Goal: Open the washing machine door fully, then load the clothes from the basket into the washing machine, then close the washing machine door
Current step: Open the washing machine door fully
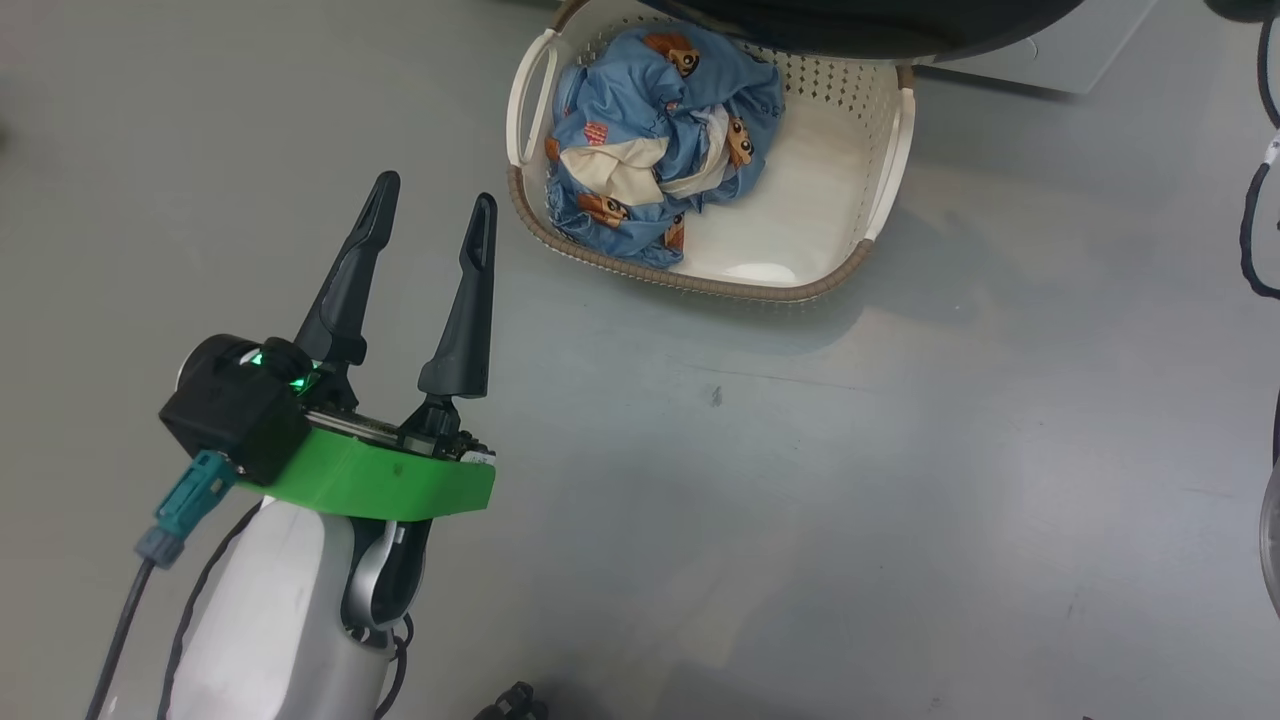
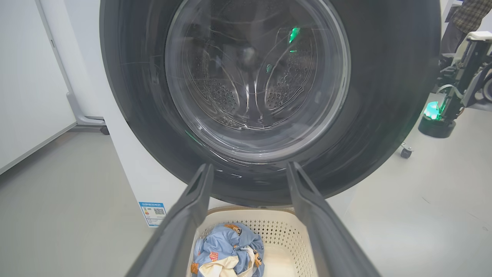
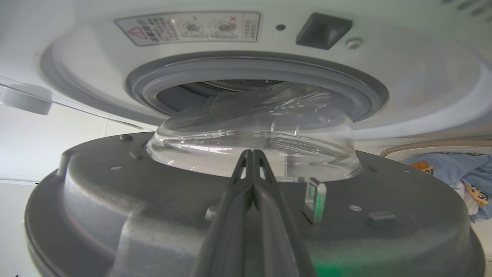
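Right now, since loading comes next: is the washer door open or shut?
Open, partway: the washing machine door shows its grey inner face, swung away from the gasket.

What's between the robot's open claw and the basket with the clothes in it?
Just bare grey floor. In the head view the left gripper hovers open beside the basket, and nothing lies in the gap between them.

washing machine door [image 3: 96, 184] partly open; clothes [image 1: 655, 120] bunched in basket [image 1: 760, 292]
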### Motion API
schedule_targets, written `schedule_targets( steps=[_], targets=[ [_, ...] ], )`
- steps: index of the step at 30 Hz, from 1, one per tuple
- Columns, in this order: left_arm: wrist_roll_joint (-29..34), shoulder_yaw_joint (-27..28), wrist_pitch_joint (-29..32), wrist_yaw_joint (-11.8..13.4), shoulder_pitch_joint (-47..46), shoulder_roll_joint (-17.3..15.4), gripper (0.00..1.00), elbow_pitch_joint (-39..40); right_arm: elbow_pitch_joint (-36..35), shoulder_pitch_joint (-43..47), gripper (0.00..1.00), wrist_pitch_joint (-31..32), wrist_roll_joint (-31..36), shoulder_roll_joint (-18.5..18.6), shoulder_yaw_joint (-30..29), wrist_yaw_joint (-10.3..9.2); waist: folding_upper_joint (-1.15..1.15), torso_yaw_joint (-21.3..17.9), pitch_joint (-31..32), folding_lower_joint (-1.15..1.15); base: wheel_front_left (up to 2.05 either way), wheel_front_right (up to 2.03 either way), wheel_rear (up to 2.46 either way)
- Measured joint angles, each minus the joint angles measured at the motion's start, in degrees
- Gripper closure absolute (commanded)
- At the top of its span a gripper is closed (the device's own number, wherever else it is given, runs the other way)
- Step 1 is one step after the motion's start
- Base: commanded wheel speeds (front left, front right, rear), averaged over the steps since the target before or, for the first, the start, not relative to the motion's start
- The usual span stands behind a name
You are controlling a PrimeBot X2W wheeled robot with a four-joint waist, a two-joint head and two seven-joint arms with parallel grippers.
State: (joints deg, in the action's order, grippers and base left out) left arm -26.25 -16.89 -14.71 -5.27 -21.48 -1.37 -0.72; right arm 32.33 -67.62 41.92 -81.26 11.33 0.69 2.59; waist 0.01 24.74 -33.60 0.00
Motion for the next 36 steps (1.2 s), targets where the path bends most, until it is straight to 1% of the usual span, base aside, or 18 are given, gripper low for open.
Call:
schedule_targets(
  steps=[9, 19, 28, 32, 36],
  targets=[
    [0.66, 0.27, 0.00, 0.00, 0.04, 0.00, 0.00, 0.00, -0.04, 2.80, 1.00, 2.44, -1.05, -1.08, 0.75, 0.79, 0.00, -1.29, 1.54, 0.00, 0.00, 0.00, 0.00],
    [1.14, 0.78, 0.00, 0.00, 0.14, 0.00, 0.00, -0.19, -0.62, 5.06, 1.00, 4.68, -2.42, -2.01, 1.41, 0.97, 0.00, -2.48, 3.06, 0.00, 0.00, 0.00, 0.00],
    [1.22, 1.25, 0.00, -0.01, 0.14, 0.00, 0.00, -0.19, -1.48, 5.82, 1.00, 4.09, -2.42, -1.92, 0.79, 1.09, -0.01, -3.10, 3.40, 0.00, 0.00, 0.00, 0.00],
    [2.25, 2.10, 0.00, -0.01, 0.15, 0.00, 0.00, -0.23, -1.52, 6.25, 1.00, 2.60, -2.42, -1.89, -0.34, 1.89, -0.01, -3.56, 3.68, 0.00, 0.00, 0.00, 0.00],
    [2.90, 3.37, 0.00, -0.01, 0.38, 0.00, 0.00, -0.37, -1.76, 7.38, 1.00, 1.66, -2.55, -1.99, -1.20, 2.14, -0.01, -4.41, 4.28, 0.00, 0.00, 0.00, 0.00]
  ],
)
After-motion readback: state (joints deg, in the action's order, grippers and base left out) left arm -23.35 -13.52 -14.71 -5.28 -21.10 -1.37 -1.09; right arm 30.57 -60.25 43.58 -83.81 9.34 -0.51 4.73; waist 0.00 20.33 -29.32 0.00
